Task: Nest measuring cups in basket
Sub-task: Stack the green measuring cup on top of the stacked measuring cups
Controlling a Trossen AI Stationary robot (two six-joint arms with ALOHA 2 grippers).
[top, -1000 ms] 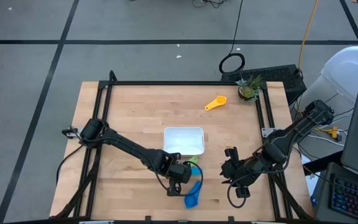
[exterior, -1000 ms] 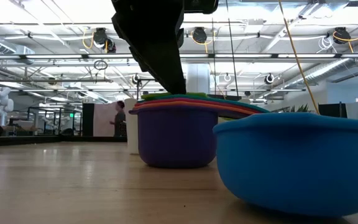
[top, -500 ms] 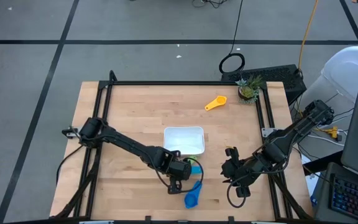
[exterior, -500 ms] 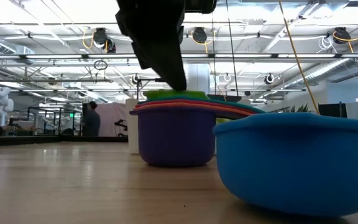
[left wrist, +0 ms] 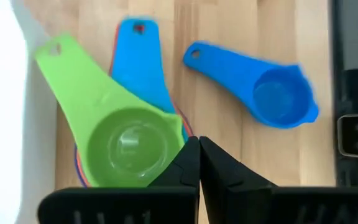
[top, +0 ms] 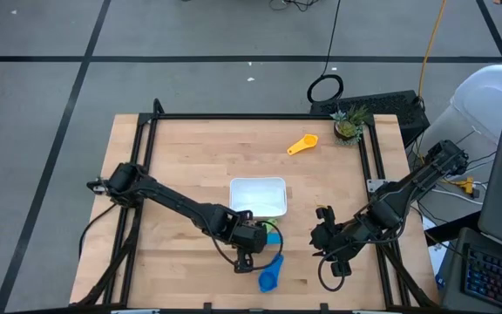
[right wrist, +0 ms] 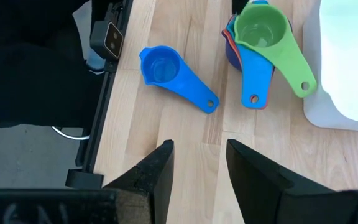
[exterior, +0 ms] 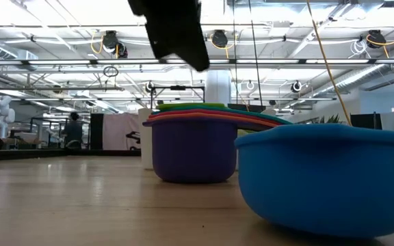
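Centre-bottom of high view: left gripper (left wrist: pixel 199 163), fingers pressed together, holding nothing, raised above nested cup stack (top: pixel 271 232) topped by green cup (left wrist: pixel 114 134). Just below: blue cup (top: pixel 270 275), separate. Centre: white basket (top: pixel 257 196). Upper right: yellow cup (top: pixel 302 144). Lower right: right gripper (right wrist: pixel 197 163), partly spread, holding nothing.

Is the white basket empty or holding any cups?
Empty: the basket shows only bare white; the stacked cups sit on the table beside it.
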